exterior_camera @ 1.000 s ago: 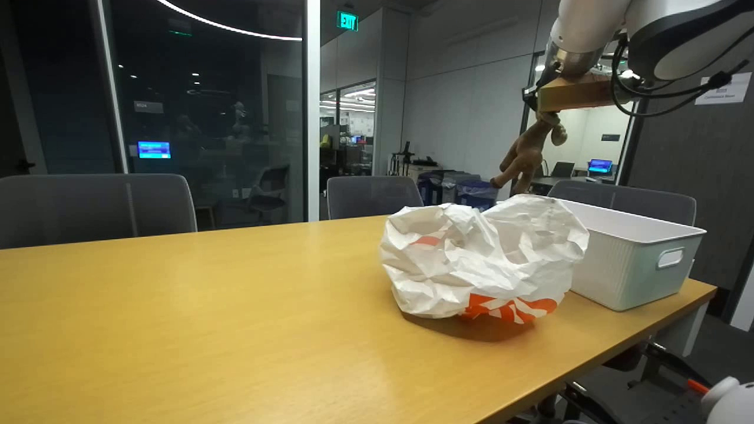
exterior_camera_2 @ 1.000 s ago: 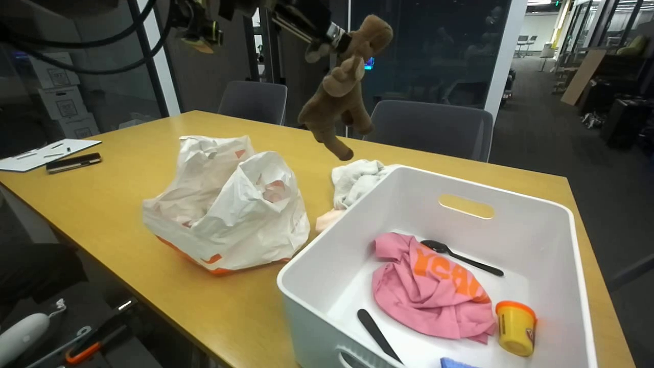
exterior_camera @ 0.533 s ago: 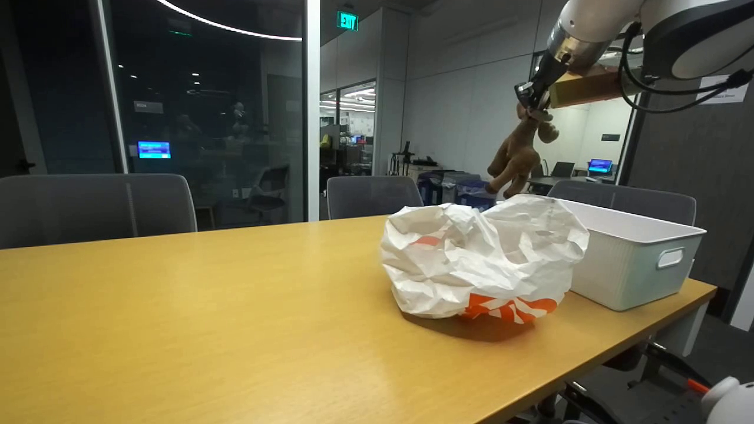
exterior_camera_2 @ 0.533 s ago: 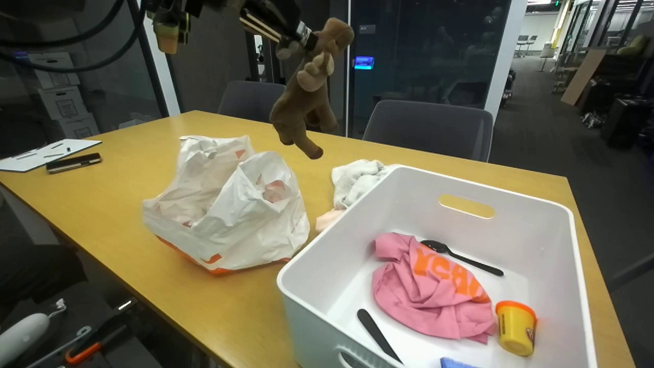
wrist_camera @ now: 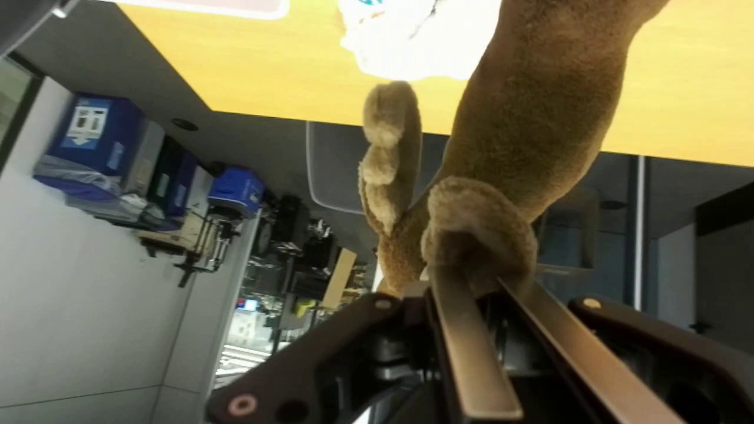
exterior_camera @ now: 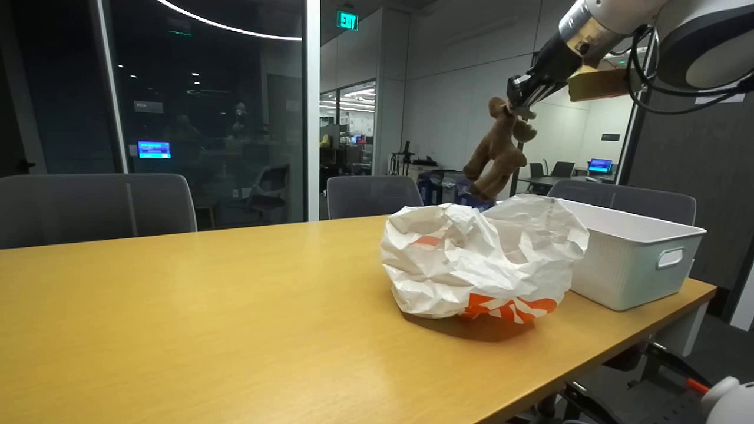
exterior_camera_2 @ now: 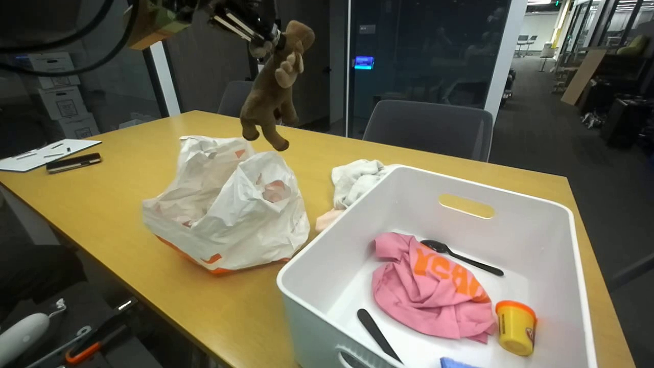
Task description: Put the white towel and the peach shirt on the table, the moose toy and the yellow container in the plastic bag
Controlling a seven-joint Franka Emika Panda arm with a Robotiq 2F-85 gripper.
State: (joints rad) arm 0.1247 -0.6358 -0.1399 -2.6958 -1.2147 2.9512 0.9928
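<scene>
The black metal tool [exterior_camera_2: 277,39] was closed on the brown plush moose toy [exterior_camera_2: 270,92] near its head. Dangling below, it seemed light, soft, well held there.

Moose toy [exterior_camera_2: 268,94] hangs pinched in tool [exterior_camera_2: 279,41], seen against far edge of table [exterior_camera_2: 319,153]. Plastic bag [exterior_camera_2: 250,225] between far and front edges. White bin [exterior_camera_2: 317,317] beside right edge; yellow container [exterior_camera_2: 516,329], pink shirt [exterior_camera_2: 429,306] inside. White towel [exterior_camera_2: 356,176], peach cloth [exterior_camera_2: 328,220] between bag and bin.
</scene>
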